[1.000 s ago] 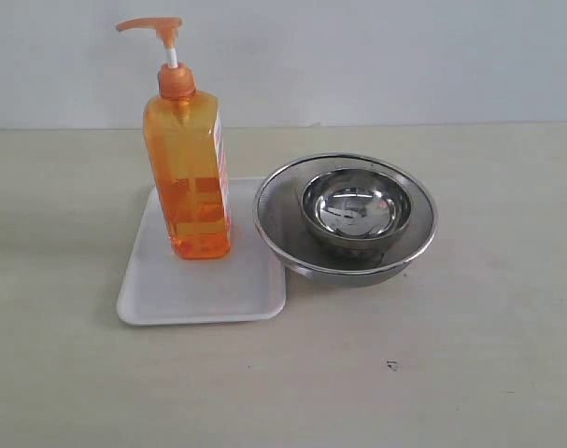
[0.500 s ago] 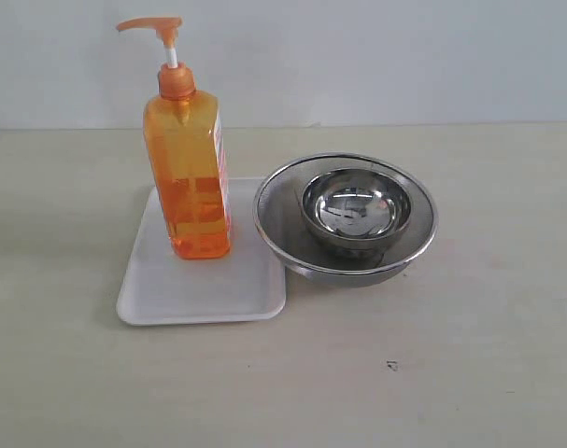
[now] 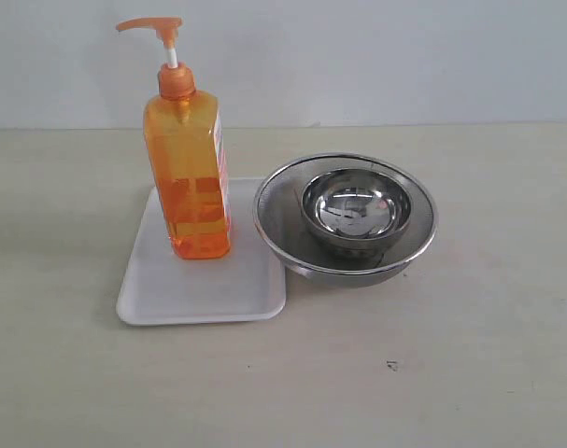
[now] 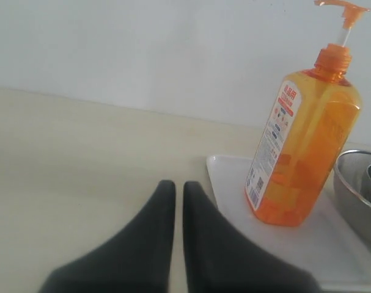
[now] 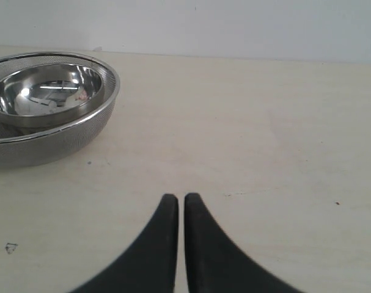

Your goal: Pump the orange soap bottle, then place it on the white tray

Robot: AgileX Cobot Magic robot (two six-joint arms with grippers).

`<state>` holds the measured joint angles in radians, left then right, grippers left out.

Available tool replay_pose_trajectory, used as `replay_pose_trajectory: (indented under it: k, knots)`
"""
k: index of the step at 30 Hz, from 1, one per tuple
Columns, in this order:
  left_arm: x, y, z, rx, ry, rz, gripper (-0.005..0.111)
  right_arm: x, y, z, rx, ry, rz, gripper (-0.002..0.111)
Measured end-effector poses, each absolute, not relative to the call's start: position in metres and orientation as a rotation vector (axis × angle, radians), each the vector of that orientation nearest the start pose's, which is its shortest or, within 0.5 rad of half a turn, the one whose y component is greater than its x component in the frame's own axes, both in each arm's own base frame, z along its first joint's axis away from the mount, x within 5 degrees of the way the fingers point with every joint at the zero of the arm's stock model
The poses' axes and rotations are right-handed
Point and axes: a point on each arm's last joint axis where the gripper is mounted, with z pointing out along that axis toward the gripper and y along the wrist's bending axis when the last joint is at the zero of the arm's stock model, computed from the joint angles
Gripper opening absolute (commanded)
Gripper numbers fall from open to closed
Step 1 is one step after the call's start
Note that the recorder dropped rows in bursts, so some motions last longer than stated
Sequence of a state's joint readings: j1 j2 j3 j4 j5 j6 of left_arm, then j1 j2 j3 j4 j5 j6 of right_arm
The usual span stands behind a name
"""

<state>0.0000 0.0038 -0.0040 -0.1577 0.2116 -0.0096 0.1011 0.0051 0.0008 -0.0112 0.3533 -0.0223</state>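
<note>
The orange soap bottle stands upright on the white tray, its pump head raised on the white stem. In the left wrist view the same bottle rests on the tray, its printed label facing the camera. My left gripper is shut and empty, low over the bare table beside the tray, apart from the bottle. My right gripper is shut with nothing in it, over bare table away from the bowls. Neither gripper shows in the exterior view.
A wide steel mesh bowl with a smaller steel bowl inside it sits against the tray's right edge; both also show in the right wrist view, the mesh bowl off to one side. A pale wall runs behind the table.
</note>
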Motion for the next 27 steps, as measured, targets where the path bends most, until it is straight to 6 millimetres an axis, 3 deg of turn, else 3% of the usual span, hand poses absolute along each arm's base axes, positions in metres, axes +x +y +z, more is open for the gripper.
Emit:
replay_pose_trajectory:
  k: [27]
  knots:
    - [0.0547,-0.0039,0.1882,-0.064,1.772,-0.115,0.005,0.0533,0.0051,0.1808,-0.121,1.839,0.044,0.001]
